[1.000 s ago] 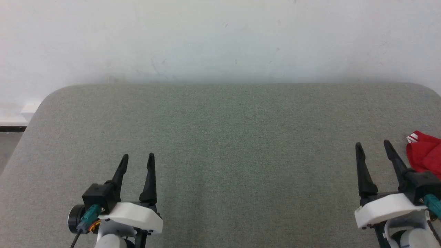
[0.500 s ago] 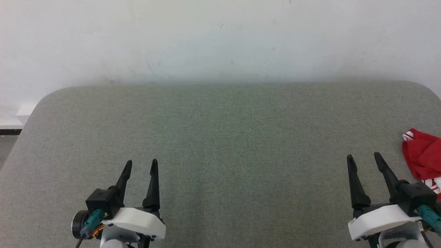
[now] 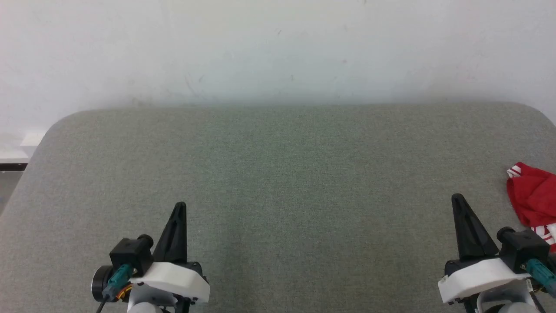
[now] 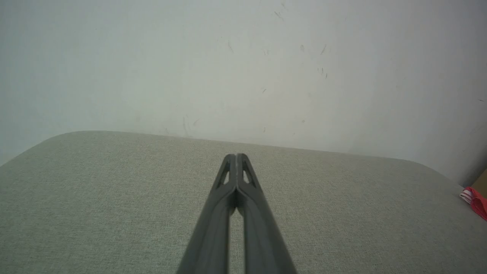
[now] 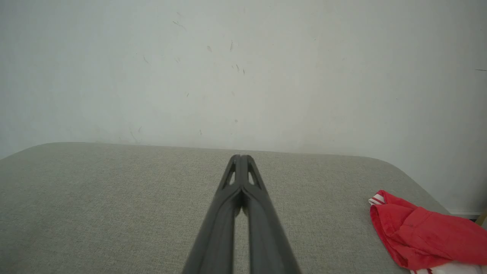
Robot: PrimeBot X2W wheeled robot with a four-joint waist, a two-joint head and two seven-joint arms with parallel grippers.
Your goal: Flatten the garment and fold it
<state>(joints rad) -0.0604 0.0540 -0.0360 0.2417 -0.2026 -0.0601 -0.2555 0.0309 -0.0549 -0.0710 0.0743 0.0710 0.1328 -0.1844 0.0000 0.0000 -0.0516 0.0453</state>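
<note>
A scuffed off-white wall (image 3: 278, 43) rises behind a broad table (image 3: 278, 165) covered in grey woven fabric, its far corners rounded. The far edge runs close along the wall. The weave lies bare across the whole middle and left, leaving wide room between the two arms.

The garment (image 3: 531, 198), a crumpled red heap with red-and-white striped trim at its near and far ends, sits at the table's right edge and is cut off by the head view's border. The right wrist view shows more of it bunched near the right corner, with a strip of white cloth at the frame's bottom; how the rest lies cannot be told.

The left gripper (image 3: 180, 205), low at the left, has its dark fingers pressed into a single point and holds nothing. The right gripper (image 3: 456, 198), equally closed and empty, stands just left of the garment, apart from it.

Past the table's left corner sit a pale ledge (image 3: 26, 145) and a dark strip (image 3: 13, 164), too small to identify. In the left wrist view a tan sliver (image 4: 482, 179) shows at the right edge.
</note>
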